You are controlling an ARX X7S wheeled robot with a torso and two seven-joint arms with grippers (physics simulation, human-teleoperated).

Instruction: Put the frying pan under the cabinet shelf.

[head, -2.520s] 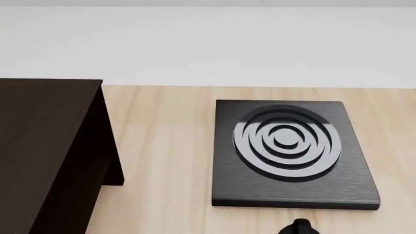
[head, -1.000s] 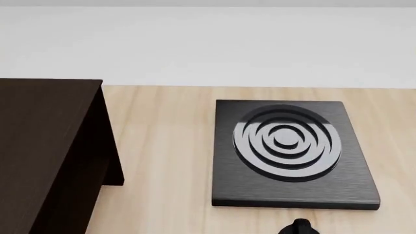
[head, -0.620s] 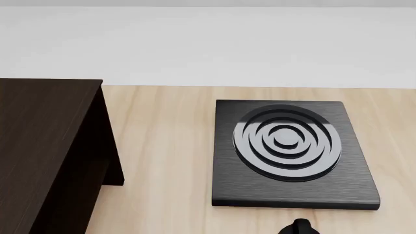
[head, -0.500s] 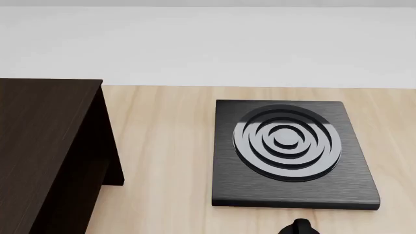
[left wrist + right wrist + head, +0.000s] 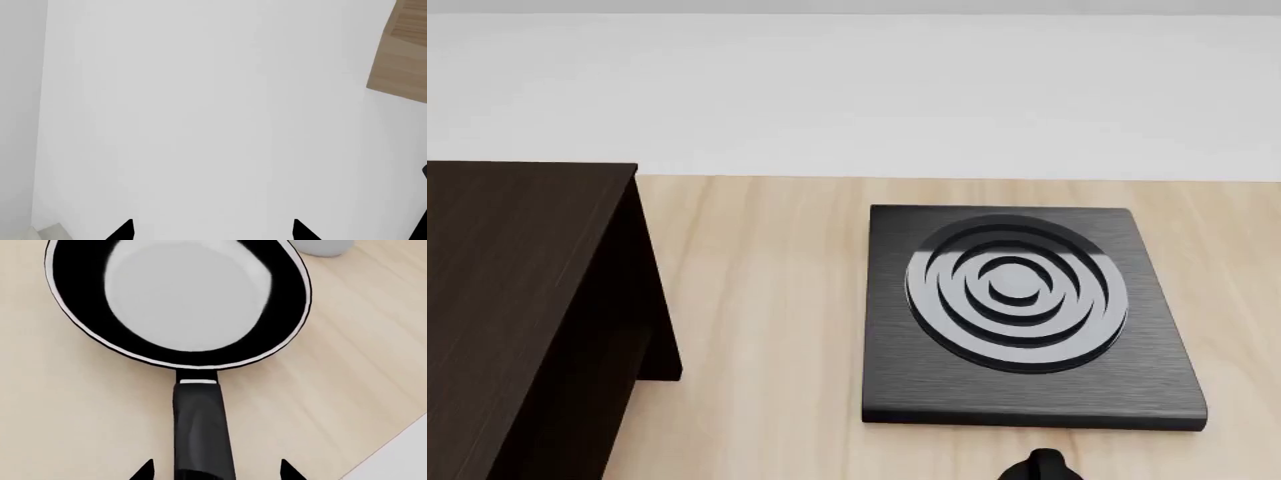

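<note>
In the right wrist view, the right gripper [image 5: 213,471] is spread wide, its two fingertips either side of the frying pan [image 5: 179,300] handle without touching it; the pan sits flat on the wooden table [image 5: 60,420], whose edge runs close by. The left gripper [image 5: 212,231] is also parted, empty, facing white floor. Only the head view shows the burner plate [image 5: 1028,320], with bare tabletop between it and the cabinet shelf [image 5: 521,300] farther left.

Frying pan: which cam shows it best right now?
Right wrist view. The frying pan fills the picture, lying on the wooden table, its handle running between the open right gripper tips. The head view and left wrist view show none of it.
</note>
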